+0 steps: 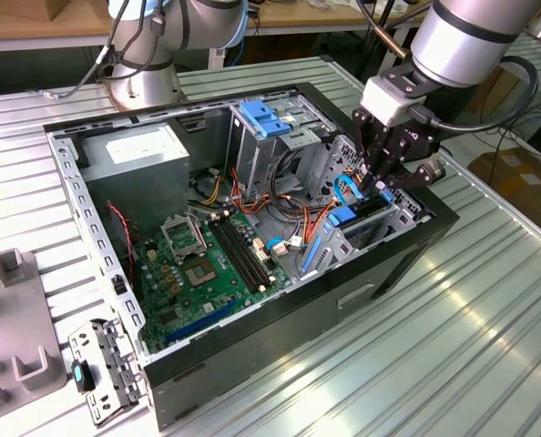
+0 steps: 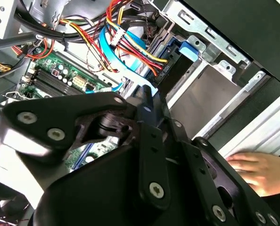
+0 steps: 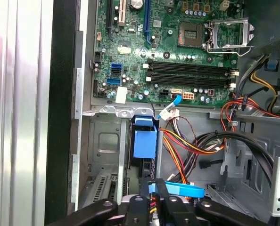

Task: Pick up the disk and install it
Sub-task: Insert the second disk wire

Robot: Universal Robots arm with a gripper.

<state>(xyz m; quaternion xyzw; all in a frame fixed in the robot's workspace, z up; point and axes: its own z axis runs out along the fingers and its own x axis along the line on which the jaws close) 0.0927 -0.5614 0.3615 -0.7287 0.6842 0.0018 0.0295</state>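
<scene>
A ribbed metal table (image 1: pixel 471 328) carries the open computer case (image 1: pixel 343 291) and a grey fixture (image 1: pixel 15 346).

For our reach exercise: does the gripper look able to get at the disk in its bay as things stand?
Probably yes: the gripper hangs just over the disk with the case open, though a blue cable crosses close by.

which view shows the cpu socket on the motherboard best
The first wrist view: the cpu socket is seen face-on, unobstructed. The exterior view shows it smaller and at an angle. In the second wrist view I cannot make it out.
</scene>
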